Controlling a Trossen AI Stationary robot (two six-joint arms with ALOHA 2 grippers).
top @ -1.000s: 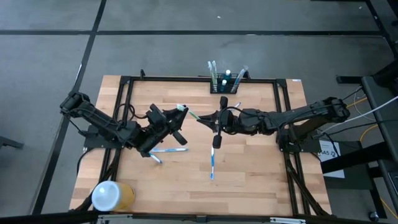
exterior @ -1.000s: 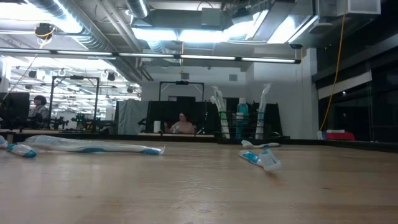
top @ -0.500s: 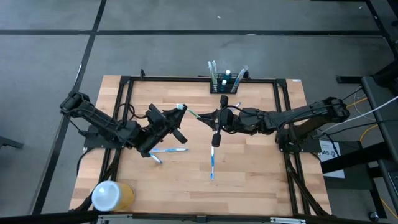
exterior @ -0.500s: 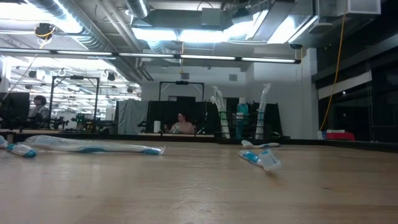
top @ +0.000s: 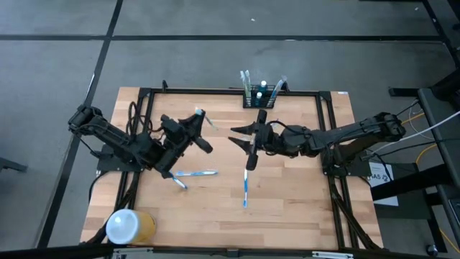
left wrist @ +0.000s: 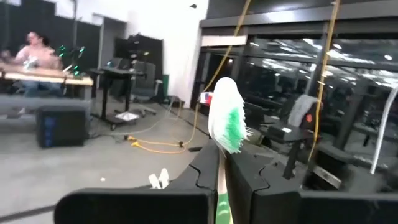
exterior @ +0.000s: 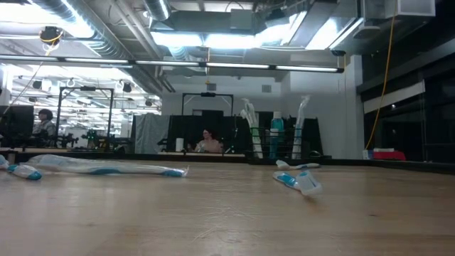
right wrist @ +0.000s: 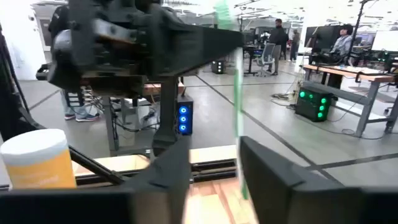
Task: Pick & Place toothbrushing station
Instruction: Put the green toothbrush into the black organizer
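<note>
Left gripper [top: 203, 141] mid-table, left of centre, fingers clamped on green toothbrush [left wrist: 227, 124]. Right gripper [top: 239, 137] facing it, fingers spread, holding nothing. Station [top: 260, 96] at far edge, centre, well apart from both.

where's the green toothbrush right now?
In the left gripper, shut on the green toothbrush, raised over the table's centre-left in the high view, across from the right gripper.

Green toothbrush [right wrist: 237, 106] motion-blurred; handle [left wrist: 222, 202] sticking out past jaws.
</note>
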